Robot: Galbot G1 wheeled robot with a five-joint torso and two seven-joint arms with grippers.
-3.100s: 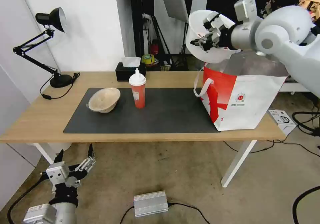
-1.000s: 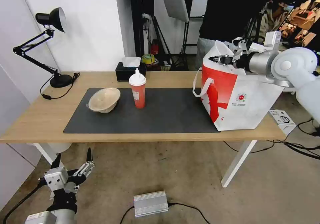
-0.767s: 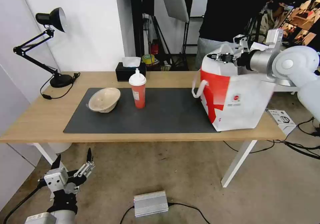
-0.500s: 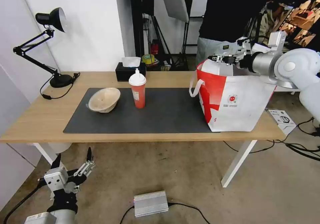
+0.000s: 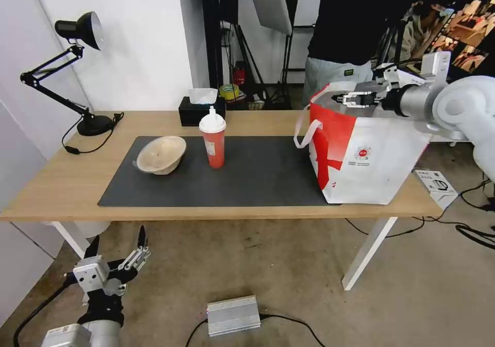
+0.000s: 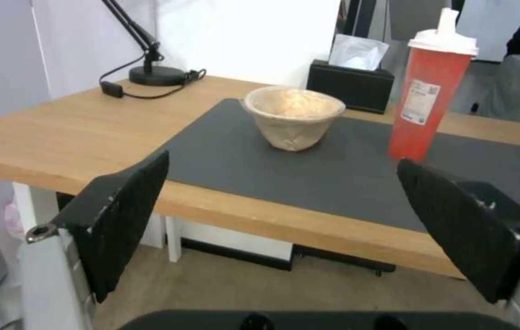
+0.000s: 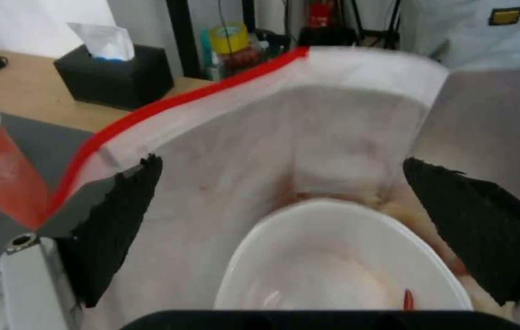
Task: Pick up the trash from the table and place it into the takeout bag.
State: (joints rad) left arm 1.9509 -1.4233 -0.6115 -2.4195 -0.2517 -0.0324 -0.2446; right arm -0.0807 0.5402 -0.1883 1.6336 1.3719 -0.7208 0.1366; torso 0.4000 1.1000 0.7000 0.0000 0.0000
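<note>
The red-and-white takeout bag [image 5: 371, 156] stands at the right end of the table [image 5: 67, 182]. My right gripper [image 5: 353, 99] hovers open at its mouth, holding nothing. Below it, the white plastic bowl [image 7: 340, 266] with red scraps lies inside the foil-lined bag [image 7: 241, 151], free of the fingers [image 7: 119, 224]. The beige pulp bowl [image 5: 161, 154] [image 6: 294, 117] and the tall red cup [image 5: 213, 139] [image 6: 428, 103] stand on the dark mat [image 5: 258, 177]. My left gripper [image 5: 117, 257] [image 6: 284, 220] hangs open, low in front of the table's left end.
A black tissue box [image 5: 201, 111] [image 6: 351, 82] sits at the table's back edge behind the cup, and a black desk lamp [image 5: 77, 73] stands at the back left. A silver box [image 5: 233, 314] and cables lie on the floor. A person stands behind the bag.
The right gripper brought the white bowl down from above the bag and let it go inside. The bag slid a little to the left. The left arm barely moved.
</note>
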